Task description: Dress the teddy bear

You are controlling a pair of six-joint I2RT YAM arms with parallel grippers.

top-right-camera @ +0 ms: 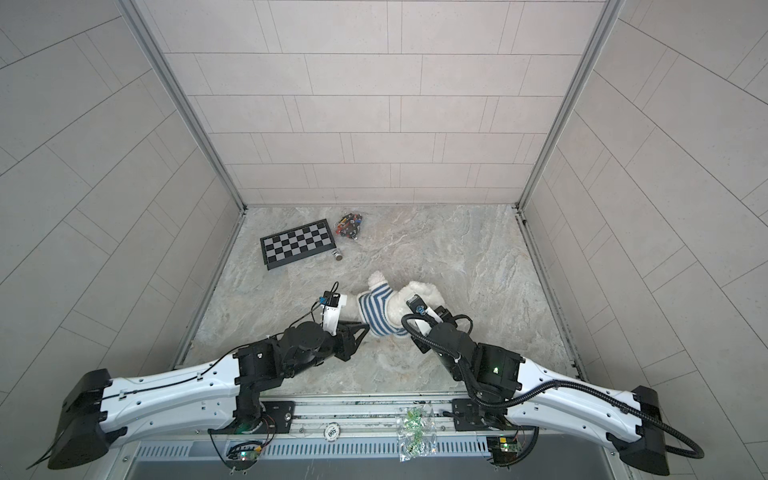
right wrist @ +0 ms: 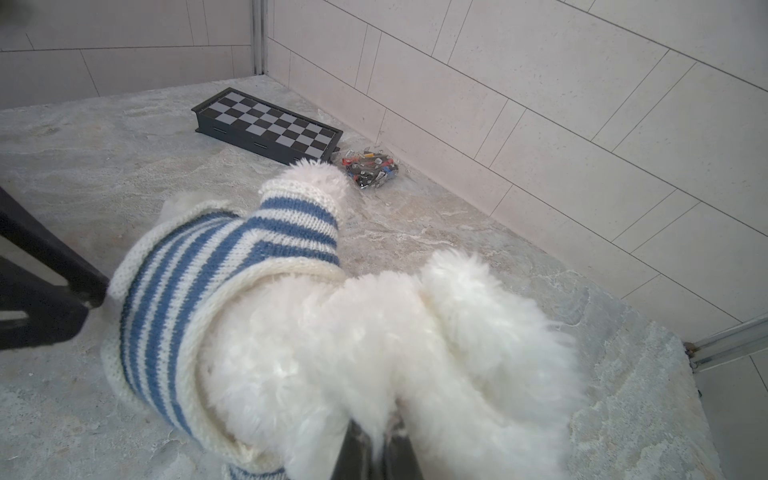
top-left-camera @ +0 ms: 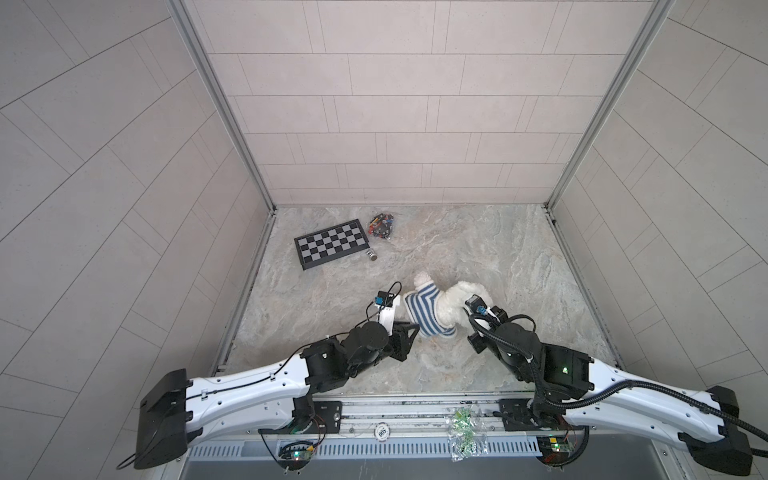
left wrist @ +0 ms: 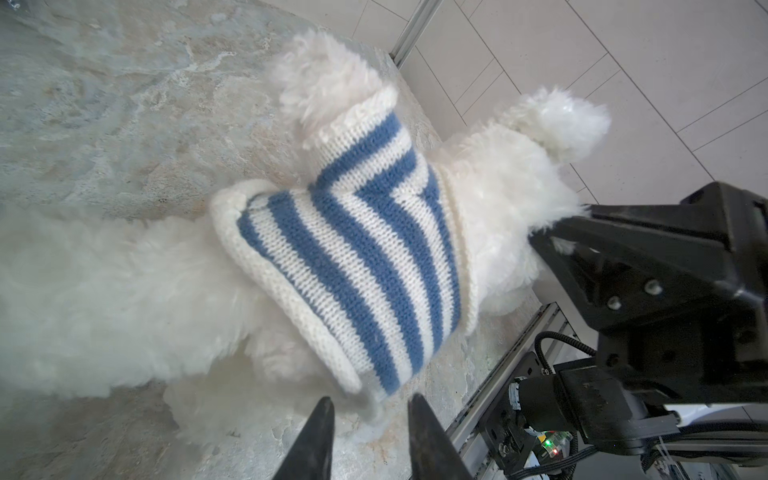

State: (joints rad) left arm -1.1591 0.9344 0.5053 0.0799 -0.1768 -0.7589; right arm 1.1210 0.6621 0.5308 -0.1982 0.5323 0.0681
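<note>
The teddy bear (top-left-camera: 462,293) (top-right-camera: 415,293) lies on the marble table, white and fluffy, with the blue-and-white striped shirt (top-left-camera: 424,312) (top-right-camera: 377,311) over its body. One arm (top-left-camera: 423,279) pokes out of a sleeve. In the left wrist view my left gripper (left wrist: 370,405) stands open just short of the shirt (left wrist: 353,257) hem, with nothing between its fingers. My right gripper (right wrist: 376,436) is shut on the fur of the bear (right wrist: 374,332) at its head end. Its fingertips are hidden in both top views.
A folded chessboard (top-left-camera: 331,244) lies at the back left, with a clear bag of small coloured parts (top-left-camera: 382,226) and a small metal cylinder (top-left-camera: 372,255) beside it. A bag of green bits (top-left-camera: 465,432) sits on the front rail.
</note>
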